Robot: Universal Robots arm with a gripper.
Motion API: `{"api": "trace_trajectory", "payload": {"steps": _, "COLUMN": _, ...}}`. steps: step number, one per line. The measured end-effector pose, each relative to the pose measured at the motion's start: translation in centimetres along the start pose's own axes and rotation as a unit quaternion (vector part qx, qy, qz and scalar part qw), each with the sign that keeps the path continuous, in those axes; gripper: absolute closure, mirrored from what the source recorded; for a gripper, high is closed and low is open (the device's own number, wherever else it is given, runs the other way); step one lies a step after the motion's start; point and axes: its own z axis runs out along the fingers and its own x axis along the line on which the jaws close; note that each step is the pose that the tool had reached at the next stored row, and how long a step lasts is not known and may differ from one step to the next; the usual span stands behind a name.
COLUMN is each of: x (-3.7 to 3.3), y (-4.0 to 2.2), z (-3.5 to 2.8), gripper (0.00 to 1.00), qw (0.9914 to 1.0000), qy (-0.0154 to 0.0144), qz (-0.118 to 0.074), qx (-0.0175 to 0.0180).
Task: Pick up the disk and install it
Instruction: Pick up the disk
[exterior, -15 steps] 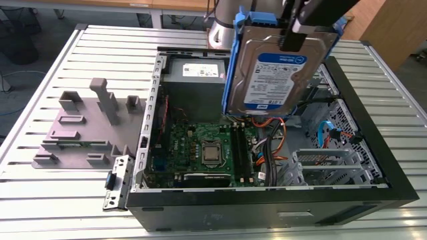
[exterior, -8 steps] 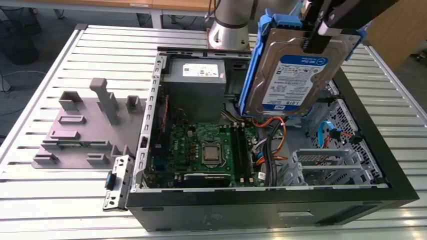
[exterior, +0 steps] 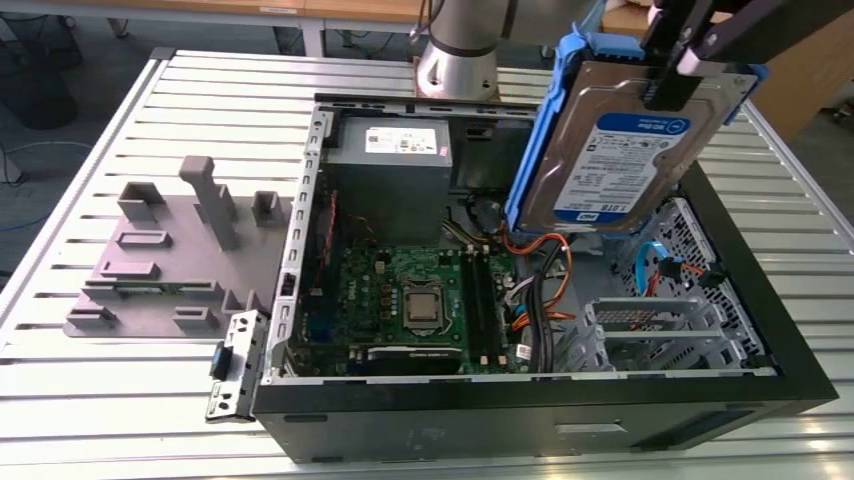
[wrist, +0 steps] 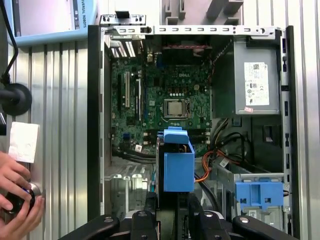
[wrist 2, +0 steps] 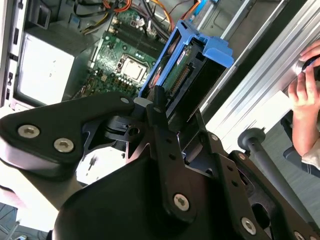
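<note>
The disk (exterior: 607, 150), a silver drive with a white-and-blue label in a blue carrier frame, hangs upright above the open computer case (exterior: 534, 420). My gripper (exterior: 683, 75) is shut on its upper edge. In the second wrist view the black fingers (wrist 2: 157, 107) clamp the disk (wrist 2: 192, 65) edge-on over the motherboard. In the first wrist view the blue carrier (wrist: 177, 165) sticks out from my gripper (wrist: 172, 212), over the case's middle beside the orange cables.
Inside the case are the motherboard (exterior: 414, 290), a grey power-supply box (exterior: 407, 150), a metal drive cage (exterior: 667, 330) and a blue bracket (wrist: 259, 195). A grey fixture (exterior: 174, 250) lies at the exterior view's left. A person's hands (wrist: 15, 195) rest on the table beside the case.
</note>
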Motion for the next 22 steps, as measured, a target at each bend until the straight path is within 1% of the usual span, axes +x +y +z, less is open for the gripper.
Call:
{"api": "trace_trajectory", "payload": {"steps": 4, "x": -0.04, "y": -1.31, "z": 0.00, "gripper": 0.65, "qw": 1.00000, "qy": 0.0003, "qz": 0.000, "qx": -0.0007}}
{"api": "trace_trajectory", "payload": {"steps": 5, "x": -0.05, "y": -1.54, "z": 0.00, "gripper": 0.65, "qw": 1.00000, "qy": 0.0004, "qz": 0.000, "qx": -0.0008}}
{"api": "trace_trajectory", "payload": {"steps": 11, "x": 0.08, "y": -2.42, "z": 0.08, "gripper": 0.65, "qw": 1.00000, "qy": 0.0006, "qz": 0.000, "qx": -0.0008}}
{"api": "trace_trajectory", "payload": {"steps": 16, "x": 1.00, "y": -2.94, "z": 0.14, "gripper": 0.65, "qw": 1.00000, "qy": 0.0006, "qz": 0.000, "qx": -0.0008}}
{"api": "trace_trajectory", "payload": {"steps": 22, "x": 2.30, "y": -3.29, "z": 0.19, "gripper": 0.65, "qw": 1.00000, "qy": 0.0006, "qz": 0.000, "qx": -0.0008}}
